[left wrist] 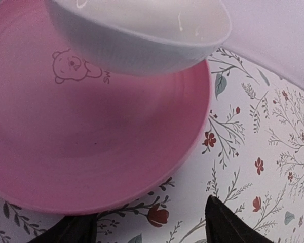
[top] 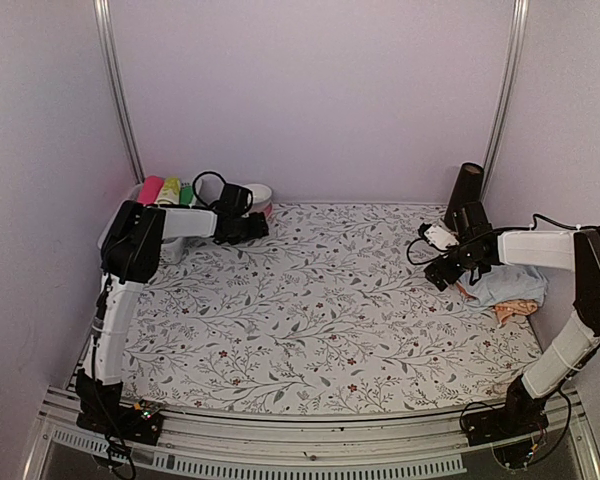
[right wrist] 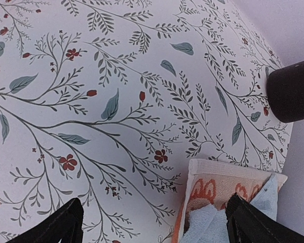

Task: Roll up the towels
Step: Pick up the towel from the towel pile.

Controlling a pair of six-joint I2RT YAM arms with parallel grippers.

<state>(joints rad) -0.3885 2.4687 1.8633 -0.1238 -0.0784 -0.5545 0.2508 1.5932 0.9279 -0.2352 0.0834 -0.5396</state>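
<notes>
The right end effector is hovering wide open and empty beside the towels, the blue towel lying over the peach towel at middle right. The left end effector, also released, is hanging by a pink plate. Rolling isn't underway yet; the next move probably calls for pulling one towel out flat.

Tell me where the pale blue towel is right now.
In the top view, the pale blue towel lies crumpled at the right edge of the floral table sheet, partly over the peach-orange towel, just right of the right tool.
</notes>
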